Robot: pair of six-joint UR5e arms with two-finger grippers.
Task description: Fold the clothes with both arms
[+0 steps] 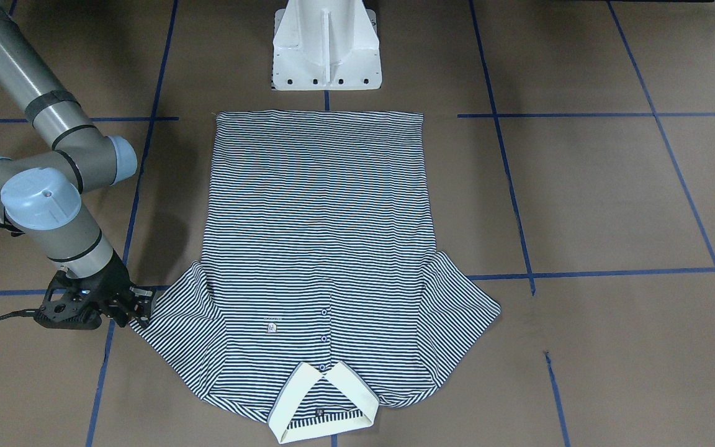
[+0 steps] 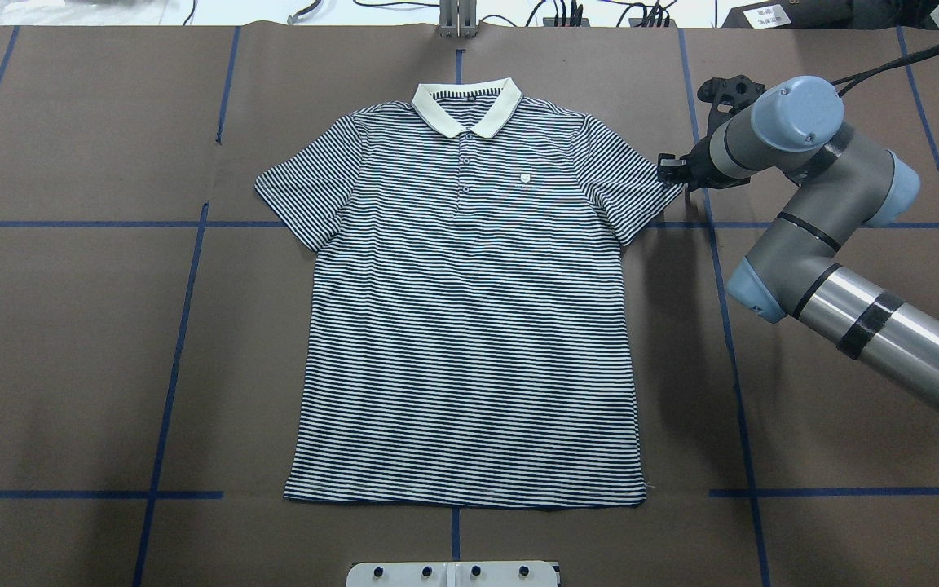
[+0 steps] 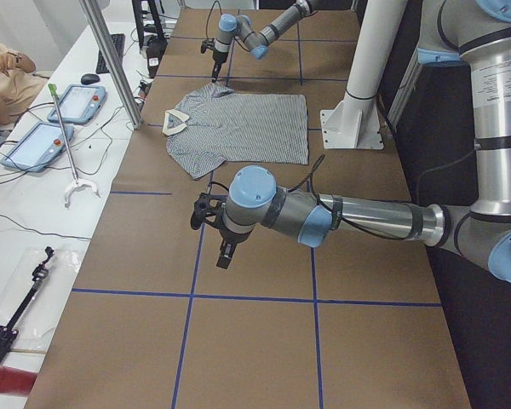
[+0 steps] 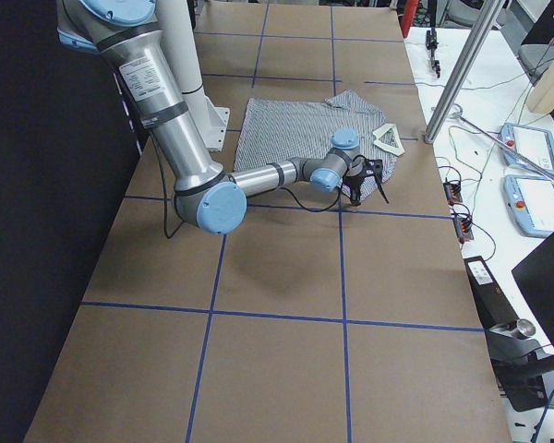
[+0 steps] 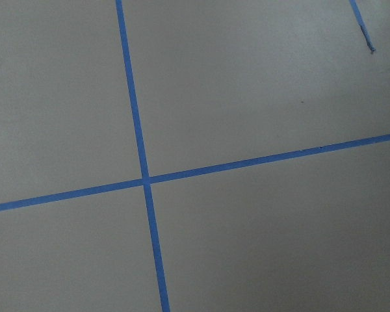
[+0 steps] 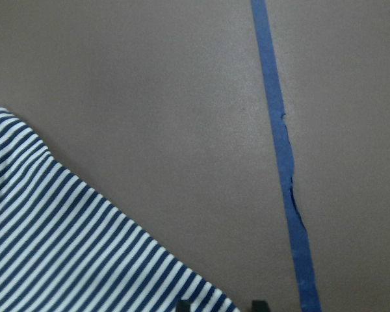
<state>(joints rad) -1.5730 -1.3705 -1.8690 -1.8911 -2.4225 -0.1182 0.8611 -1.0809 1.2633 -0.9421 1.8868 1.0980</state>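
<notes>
Shirt (image 2: 469,310) lies flat, face up, mid-table (image 2: 70,326). Seen from over the robot's shoulders, the collar (image 2: 465,106) is at 12 o'clock, the hem at 6 near the white base (image 1: 326,49), and both sleeves are spread out. Right arm (image 2: 812,236): the forearm comes in from 4 o'clock, the elbow is bent, and the wrist is turned toward 9 o'clock. Right gripper (image 2: 669,171) is low, at the outer tip of the sleeve (image 2: 628,183) on that side, roughly 2 o'clock from the shirt's middle. On its wrist cam the two fingertips (image 6: 182,305) show at the bottom edge, spread apart. The striped sleeve corner reaches in between them and is not pinched. A blue tape line (image 6: 283,162) runs just past them on the bare table. From the right end of the table the arm is stretched low along the surface, out to the sleeve. Left arm (image 3: 366,220) shows only from the left end. It reaches level over bare table, well apart from the shirt, with the wrist bent down. Left gripper (image 3: 226,254) hangs above the surface near a tape line. Can't tell whether its fingers are spread or together. Its wrist cam shows only table and a tape cross (image 5: 145,181), no fingers in shot.
</notes>
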